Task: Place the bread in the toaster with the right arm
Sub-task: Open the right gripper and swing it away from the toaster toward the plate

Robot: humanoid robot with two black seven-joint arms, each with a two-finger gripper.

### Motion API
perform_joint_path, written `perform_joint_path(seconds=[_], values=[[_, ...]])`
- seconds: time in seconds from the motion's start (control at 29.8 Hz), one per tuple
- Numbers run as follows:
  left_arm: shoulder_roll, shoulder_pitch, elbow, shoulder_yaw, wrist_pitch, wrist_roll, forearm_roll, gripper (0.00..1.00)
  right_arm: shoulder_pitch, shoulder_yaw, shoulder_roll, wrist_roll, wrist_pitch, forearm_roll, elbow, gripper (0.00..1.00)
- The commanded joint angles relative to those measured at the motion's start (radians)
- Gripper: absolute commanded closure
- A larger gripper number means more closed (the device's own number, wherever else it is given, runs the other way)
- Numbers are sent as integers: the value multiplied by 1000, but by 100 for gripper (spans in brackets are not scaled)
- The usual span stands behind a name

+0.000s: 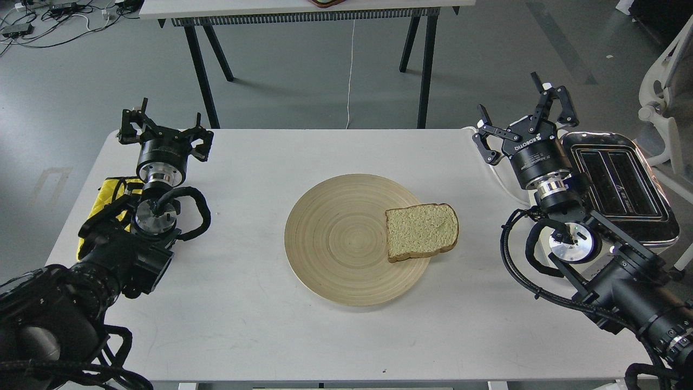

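A slice of pale bread (422, 231) with a brown crust lies on the right edge of a round wooden plate (335, 238), overhanging its rim a little. The toaster (622, 184) stands at the table's right edge, chrome top and two black slots facing up. My right gripper (520, 122) hovers open just left of the toaster, well above and to the right of the bread, holding nothing. At the far left of the table my left gripper (162, 127) is open and empty.
A yellow cloth (111, 197) lies under my left arm at the table's left edge. A white cord (501, 179) runs beside the toaster. Behind the table stands another table on black legs (203, 70). A white chair (663, 103) is at the right.
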Motion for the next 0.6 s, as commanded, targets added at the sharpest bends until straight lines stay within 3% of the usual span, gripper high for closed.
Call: perform_joint_path(seconds=[0.0,0.34,0.47,0.57], values=[[2,-1,-1,0,0,1,0,0,0,0,1,0,1,0,0,0],[0,-1,-1,0,0,0,0,0,11,-23,-5,0,-35,-21,27,0],[0,-1,-1,0,0,0,0,0,43,-96,-15,0,-152,-67,65,0],[0,-1,1,0,0,0,0,0,83,-175,-20,0,-315,-196,88,0]])
